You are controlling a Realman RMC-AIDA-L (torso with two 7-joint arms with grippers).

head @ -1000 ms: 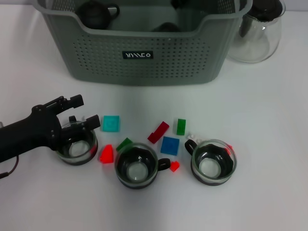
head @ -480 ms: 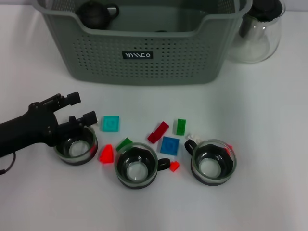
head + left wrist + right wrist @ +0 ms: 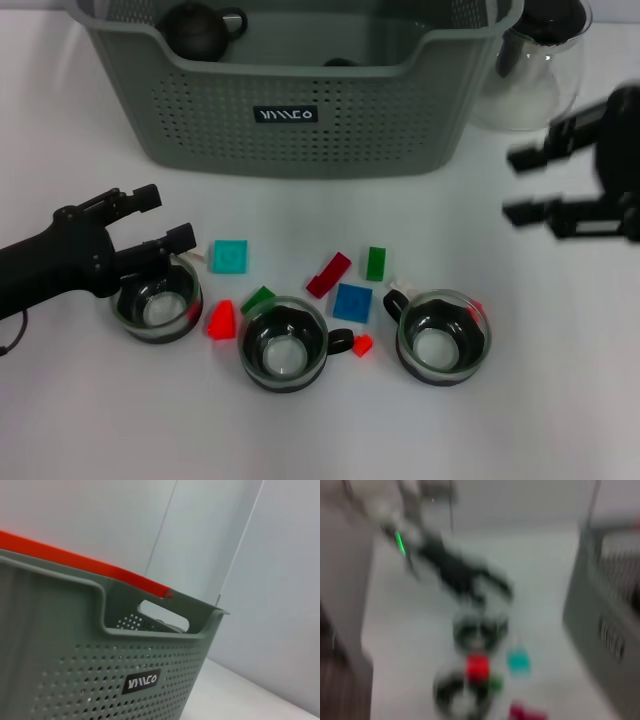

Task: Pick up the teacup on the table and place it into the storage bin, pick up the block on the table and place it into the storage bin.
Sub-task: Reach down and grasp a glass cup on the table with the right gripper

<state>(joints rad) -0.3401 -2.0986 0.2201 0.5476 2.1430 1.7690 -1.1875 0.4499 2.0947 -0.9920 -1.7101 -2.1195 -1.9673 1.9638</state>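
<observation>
Teacups are what I'm watching: three glass ones with dark bases stand in a row on the white table (image 3: 560, 420), in front of the storage bin (image 3: 300, 110). My left gripper (image 3: 158, 222) sits low over the leftmost teacup (image 3: 157, 303), at the cup's bin-side rim, its two fingers spread apart and holding nothing; the cup stands upright on the table. The middle teacup (image 3: 286, 343) and the right teacup (image 3: 443, 337) stand untouched, each upright.

Small blocks lie scattered among the cups: a teal block (image 3: 230, 256) just beside the left gripper, a red block (image 3: 221, 320) between the leftmost and middle cups, a dark red block (image 3: 329, 274), a blue block (image 3: 352, 302), two green blocks (image 3: 375, 263) (image 3: 258, 298) and a small red-orange block (image 3: 362, 344) near the middle cup's handle.

My right gripper (image 3: 527, 186) hangs above the table to the right of the bin, near its right front corner, fingers partly open and empty. A glass jug (image 3: 535, 70) stands just beside the bin's right end. Inside the bin I see a dark teapot (image 3: 200, 28) at its left end.

From the left wrist I see the bin's perforated wall and label.
</observation>
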